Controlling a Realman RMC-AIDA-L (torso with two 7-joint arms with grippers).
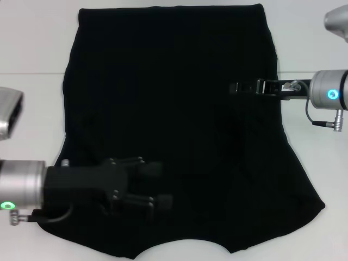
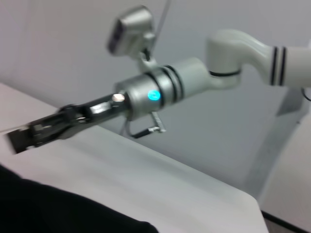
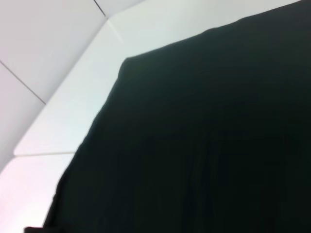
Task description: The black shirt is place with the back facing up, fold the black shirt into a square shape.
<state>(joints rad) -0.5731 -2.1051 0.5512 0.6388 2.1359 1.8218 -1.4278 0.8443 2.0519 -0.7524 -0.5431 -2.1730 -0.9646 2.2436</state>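
Shirt (image 1: 174, 109) lies spread flat on the white bench (image 1: 32, 43), filling most of the head view; its straight hem is at the far side and the curved neckline dips at the near edge. No lettering shows, so the plain back is up. The sides are not tucked inward, since the short sleeves flare out at the near corners, though black on black makes any fold lines hard to trace.

Left gripper (image 1: 155, 187) hovers over the near left part of the cloth, its jaws spread apart with nothing between them. Right gripper (image 1: 235, 87) reaches in from the right edge, over the cloth about halfway up; its jaws are half open, and they pinch no fabric. In the left wrist view the right gripper (image 2: 22, 138) appears low over the bench, and the right wrist view shows only the shirt (image 3: 204, 145) on the bench (image 3: 73, 97).

Fabric like this is light, limp and thin. It will sag, drag and bunch if lifted at one spot, and layers may slip over each other. Best hold is probably a pinch at the edges, one jaw sliding under the near corners on both sides, so the cloth carries over evenly toward the hem.
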